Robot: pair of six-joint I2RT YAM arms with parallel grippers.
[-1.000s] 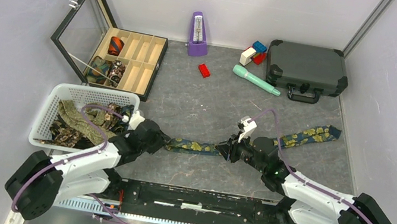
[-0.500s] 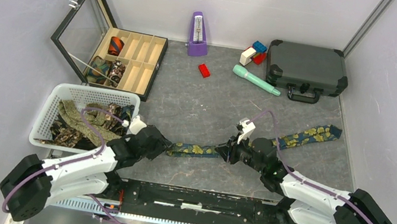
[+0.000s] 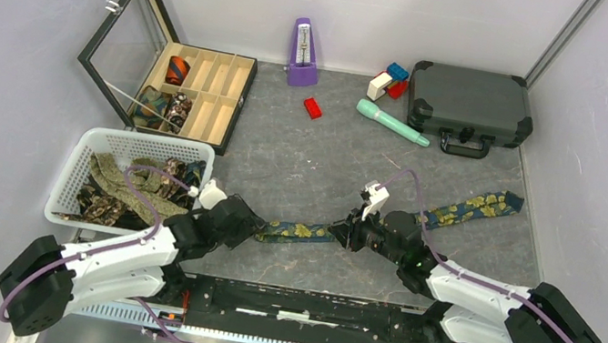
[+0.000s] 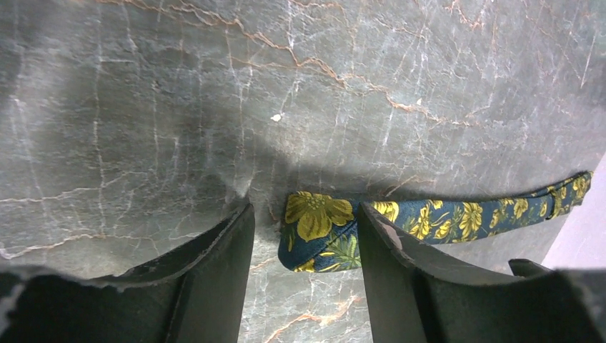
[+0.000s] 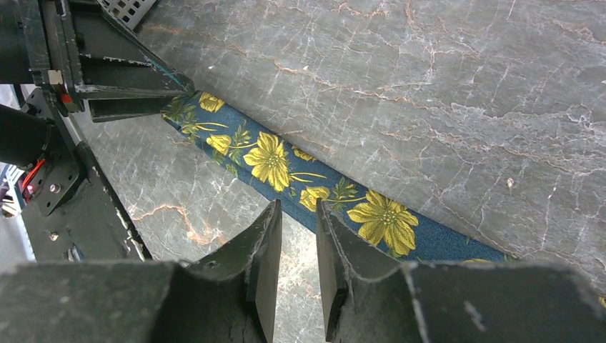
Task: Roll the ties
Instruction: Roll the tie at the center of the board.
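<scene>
A long navy tie (image 3: 300,229) with yellow flowers lies flat across the marble floor, from between the arms up to the right (image 3: 472,206). My left gripper (image 3: 255,227) is open at the tie's left end. In the left wrist view that folded end (image 4: 321,232) rests on the floor between the spread fingers (image 4: 306,211), pressed by neither. My right gripper (image 3: 347,233) hovers at the tie's middle. Its jaws (image 5: 298,206) stand a narrow gap apart with only floor between them, and the tie (image 5: 271,158) runs just past the tips.
A white basket (image 3: 78,156) at the left holds several loose ties (image 3: 119,186). Behind it an open wooden box (image 3: 218,99) holds rolled ties (image 3: 177,70). At the back stand a purple metronome (image 3: 305,43), red block (image 3: 312,107), teal tool (image 3: 392,122) and dark case (image 3: 469,106).
My left gripper has opened off the tie's end and shifted slightly nearer. The tie's left end now lies loose. The right gripper has hardly moved.
</scene>
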